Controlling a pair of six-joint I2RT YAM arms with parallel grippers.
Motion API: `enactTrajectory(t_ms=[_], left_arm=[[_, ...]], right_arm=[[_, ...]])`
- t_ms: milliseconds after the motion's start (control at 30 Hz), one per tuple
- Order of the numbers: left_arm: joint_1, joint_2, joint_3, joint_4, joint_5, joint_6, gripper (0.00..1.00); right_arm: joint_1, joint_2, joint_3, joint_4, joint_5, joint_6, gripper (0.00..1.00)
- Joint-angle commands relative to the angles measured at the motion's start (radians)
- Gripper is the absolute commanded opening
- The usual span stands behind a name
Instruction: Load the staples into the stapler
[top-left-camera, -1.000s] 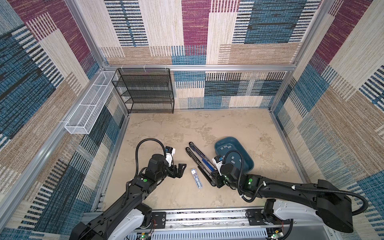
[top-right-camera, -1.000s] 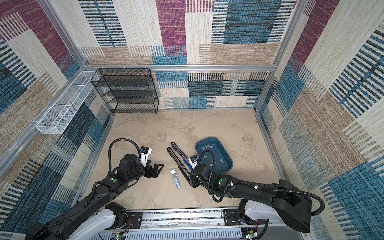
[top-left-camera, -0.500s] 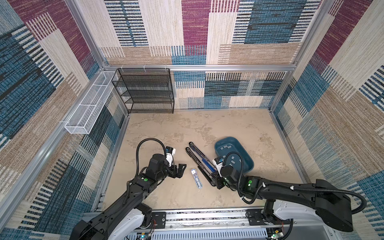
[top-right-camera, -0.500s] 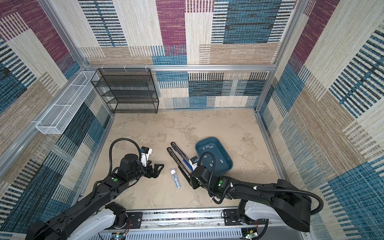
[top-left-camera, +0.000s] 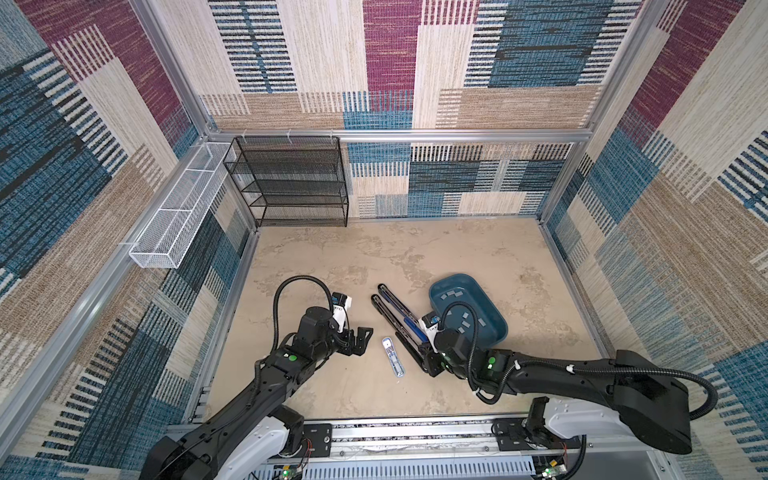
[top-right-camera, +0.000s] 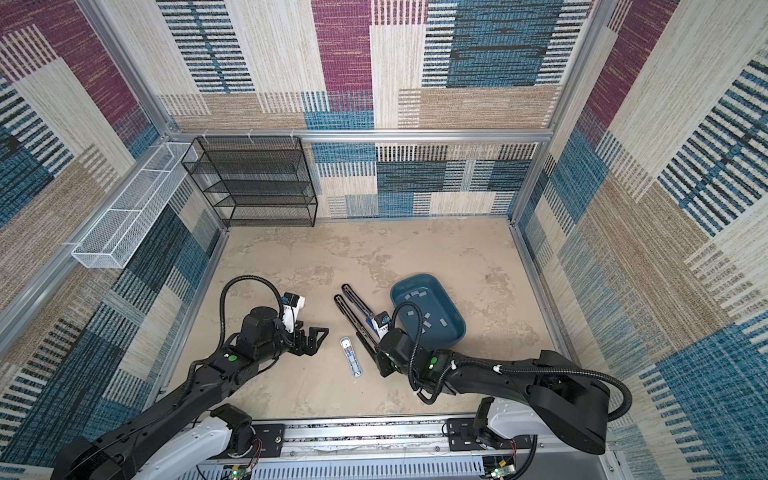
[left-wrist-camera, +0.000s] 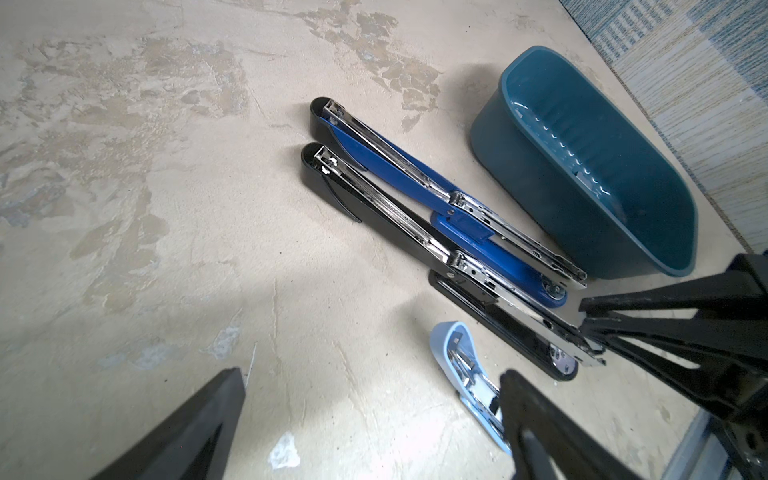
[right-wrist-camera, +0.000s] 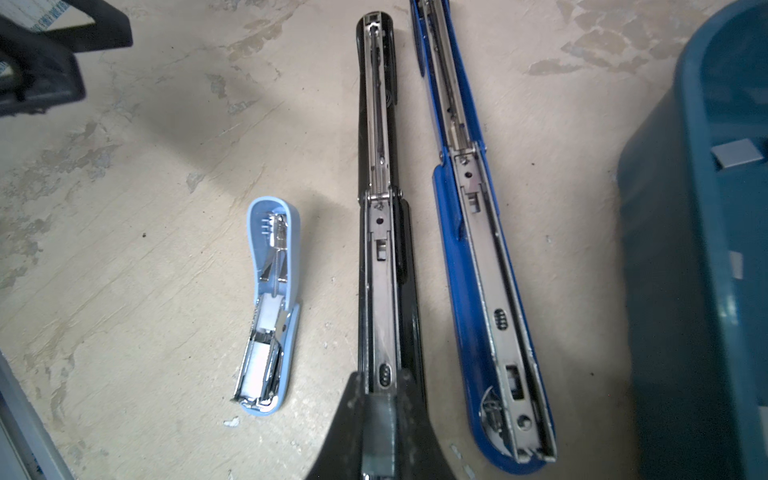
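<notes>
Staples (right-wrist-camera: 737, 153) look light, stiff and slippery, best pinched across their long edges. Right claw (right-wrist-camera: 377, 401), slightly open around a staple strip, touches the open rail of the black stapler (right-wrist-camera: 380, 266); staples lie in the teal tub (right-wrist-camera: 681, 291) beyond the blue stapler (right-wrist-camera: 478, 266). Left claw (left-wrist-camera: 370, 386) gapes, empty.

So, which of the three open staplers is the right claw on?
The black stapler, the middle one: the slightly open right claw sits on the end of its metal rail. The dark blue stapler and the small light blue stapler lie untouched.
</notes>
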Motion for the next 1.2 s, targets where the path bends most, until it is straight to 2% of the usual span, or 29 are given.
enactTrajectory(t_ms=[0, 1167], left_arm=[[0.001, 0.005, 0.012, 0.021, -0.005, 0.015, 0.99], [0.000, 0.018, 0.016, 0.025, 0.004, 0.017, 0.99]], right_arm=[[0.001, 0.009, 0.010, 0.031, -0.001, -0.007, 0.14], [0.002, 0.021, 0.015, 0.016, 0.026, -0.006, 0.15]])
